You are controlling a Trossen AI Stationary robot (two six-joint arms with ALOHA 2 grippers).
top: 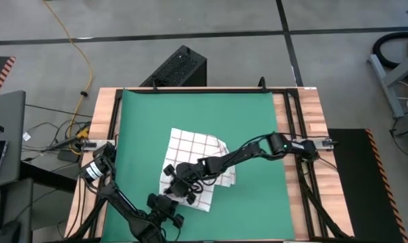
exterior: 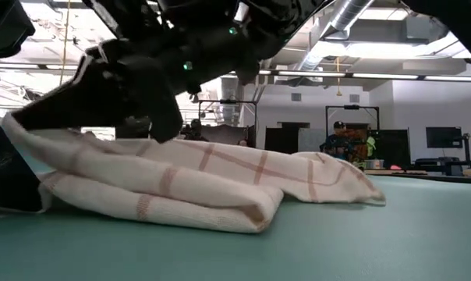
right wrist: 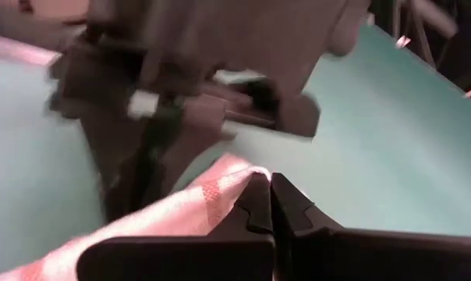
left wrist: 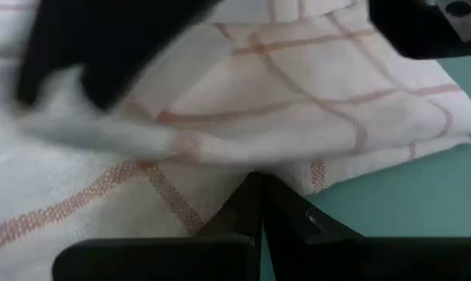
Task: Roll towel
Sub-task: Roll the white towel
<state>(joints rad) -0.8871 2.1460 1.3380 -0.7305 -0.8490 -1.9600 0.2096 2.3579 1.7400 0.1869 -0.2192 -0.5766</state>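
Note:
The white towel (top: pixel 194 152) with thin red lines lies on the green mat (top: pixel 204 111), folded over itself along its near part (exterior: pixel 220 207). My right gripper (top: pixel 179 177) reaches in from the table's right and is shut on the towel's lifted edge (right wrist: pixel 220 183). My left gripper (top: pixel 169 199) is shut at the towel's near left part, with its tips at the lower layer (left wrist: pixel 220 195). In the low view the towel rises at the left to the right gripper (exterior: pixel 134 101). My right gripper pinches the towel's raised edge (right wrist: pixel 239 173) between its two fingers, at a red line. The cloth is lifted clear of the mat there and slopes down to the rest of the towel (exterior: pixel 220 168), which lies on the mat. My left gripper's shut fingertips (left wrist: pixel 255 191) lie against the edge of the towel's lower layer (left wrist: pixel 181 207), which is flat on the mat. I cannot tell whether any cloth is between the fingers.
The mat has bare room toward the far edge (top: pixel 204 101) and the right (top: pixel 265 196). The wooden table top (top: pixel 305 108) shows beside the mat. A black box (top: pixel 180 67) stands on the floor beyond the far edge. People stand far off in the room (exterior: pixel 341 140).

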